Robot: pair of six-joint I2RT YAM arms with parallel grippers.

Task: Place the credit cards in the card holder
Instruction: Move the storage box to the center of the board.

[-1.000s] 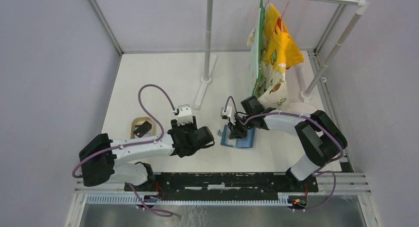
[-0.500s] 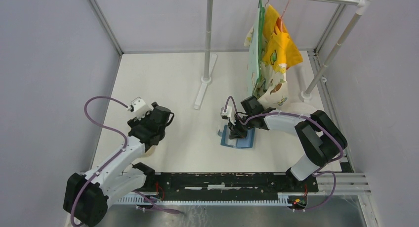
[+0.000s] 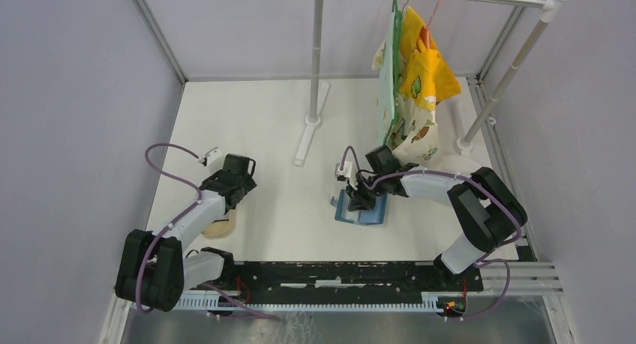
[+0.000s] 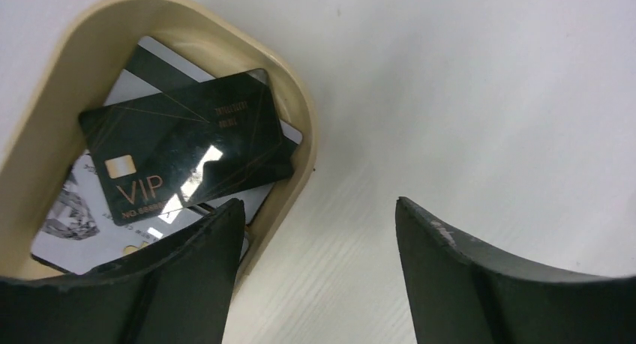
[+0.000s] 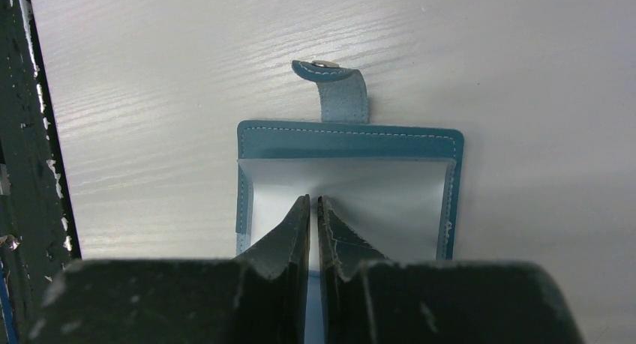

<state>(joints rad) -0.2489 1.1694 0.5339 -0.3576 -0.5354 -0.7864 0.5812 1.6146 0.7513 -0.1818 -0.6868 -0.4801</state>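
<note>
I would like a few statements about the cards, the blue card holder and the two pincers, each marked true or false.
1. The black VIP card lies inside the tan tray, on top of paler cards. True.
2. The left pincer is shut on a card. False: it is open and empty, above the tray's edge.
3. The right pincer has its fingers almost together over the card holder. True.
4. The snap strap is fastened across the card holder's face. False: it is undone and points away from the holder, onto the table.
</note>
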